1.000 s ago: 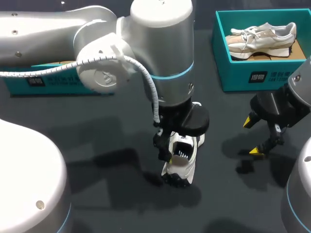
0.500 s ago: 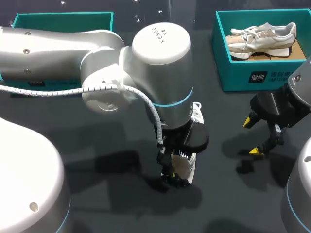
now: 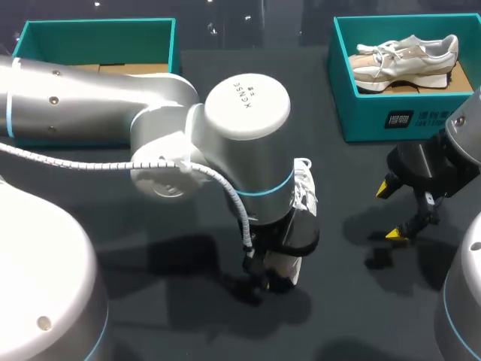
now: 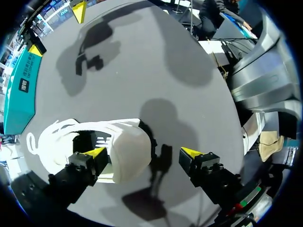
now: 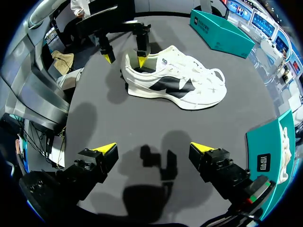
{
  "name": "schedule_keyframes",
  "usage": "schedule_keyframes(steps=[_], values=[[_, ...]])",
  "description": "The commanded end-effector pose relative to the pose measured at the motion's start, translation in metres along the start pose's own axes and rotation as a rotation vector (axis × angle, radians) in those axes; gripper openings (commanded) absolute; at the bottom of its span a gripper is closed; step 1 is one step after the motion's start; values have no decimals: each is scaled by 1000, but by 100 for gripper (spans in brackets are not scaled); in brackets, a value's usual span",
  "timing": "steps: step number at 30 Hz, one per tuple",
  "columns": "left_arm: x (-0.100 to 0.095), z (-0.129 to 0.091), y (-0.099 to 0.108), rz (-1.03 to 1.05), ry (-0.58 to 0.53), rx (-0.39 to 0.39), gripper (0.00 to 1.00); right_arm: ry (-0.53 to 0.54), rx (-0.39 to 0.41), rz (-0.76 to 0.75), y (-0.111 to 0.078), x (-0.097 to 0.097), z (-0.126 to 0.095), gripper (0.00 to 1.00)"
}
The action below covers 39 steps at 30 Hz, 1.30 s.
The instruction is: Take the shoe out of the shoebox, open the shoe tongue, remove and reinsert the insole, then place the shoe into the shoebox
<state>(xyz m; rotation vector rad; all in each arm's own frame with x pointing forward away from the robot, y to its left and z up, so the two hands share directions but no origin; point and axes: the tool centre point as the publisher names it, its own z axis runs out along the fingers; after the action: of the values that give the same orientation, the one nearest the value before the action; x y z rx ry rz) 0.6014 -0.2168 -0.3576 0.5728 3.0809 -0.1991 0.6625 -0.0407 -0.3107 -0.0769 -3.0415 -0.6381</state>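
A white shoe with a black side patch point(image 5: 175, 87) lies on the dark table; in the head view its laced front point(image 3: 304, 188) and part of its heel show past my left arm. My left gripper point(image 3: 264, 277) point(image 4: 144, 153) is open and stands low over the shoe's heel point(image 4: 127, 151). One yellow fingertip point(image 4: 97, 153) is at the shoe's opening, the other point(image 4: 191, 152) is behind the heel, apart from it. My right gripper point(image 3: 388, 211) point(image 5: 154, 150) hangs open over bare table to the right of the shoe, with nothing between its fingers.
A teal shoebox point(image 3: 376, 113) at the back right holds a second pale shoe point(image 3: 406, 60). Another teal box point(image 3: 98, 34) stands open at the back left. My left arm's bulky elbow point(image 3: 248, 105) hides the table's middle.
My left arm has swung nearer and lower, bringing its gripper down over the shoe's heel and hiding more of the shoe. The right arm has kept still.
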Motion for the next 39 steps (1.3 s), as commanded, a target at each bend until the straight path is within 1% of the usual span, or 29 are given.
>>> schedule_keyframes(steps=[1,8,12,13,14,16,19,21,22,23,25,27,28,29,30,34,39], values=[[0,16,-3,-13,-19,-3,100,-3,3,1,0,2,0,100],[1,23,-7,-26,-28,-26,100,-3,3,1,0,2,0,100],[1,23,-10,-26,-43,-40,100,-3,3,1,0,2,0,100],[1,23,-10,-26,-47,-43,100,-3,3,1,0,2,0,100],[1,23,-11,-26,-49,-43,96,-3,3,1,0,2,0,100],[1,22,-11,-26,-54,-44,84,-3,3,1,0,2,0,100],[0,21,-11,-27,-56,-45,47,-3,3,1,0,2,0,100],[-1,22,-11,-26,-55,-49,36,-3,3,1,0,2,0,100],[-1,22,-10,-26,-55,-50,25,-3,3,1,0,2,0,100],[-1,22,-10,-23,-46,-50,16,-3,3,1,0,2,0,100],[-1,22,-9,-21,-38,-48,3,-3,3,1,0,2,0,100],[-1,20,-8,-18,-32,-48,6,-3,3,1,0,2,0,100],[-1,19,-7,-17,-31,-50,5,-3,3,1,0,2,0,100],[-1,19,-7,-17,-30,-51,1,-3,3,1,0,2,0,100],[-2,19,-6,-17,-30,-53,0,-3,3,1,0,2,0,100],[-3,18,-3,-21,-13,-51,0,-3,3,1,0,2,0,100],[-5,4,3,-21,3,-33,0,-3,3,1,0,2,0,100]])
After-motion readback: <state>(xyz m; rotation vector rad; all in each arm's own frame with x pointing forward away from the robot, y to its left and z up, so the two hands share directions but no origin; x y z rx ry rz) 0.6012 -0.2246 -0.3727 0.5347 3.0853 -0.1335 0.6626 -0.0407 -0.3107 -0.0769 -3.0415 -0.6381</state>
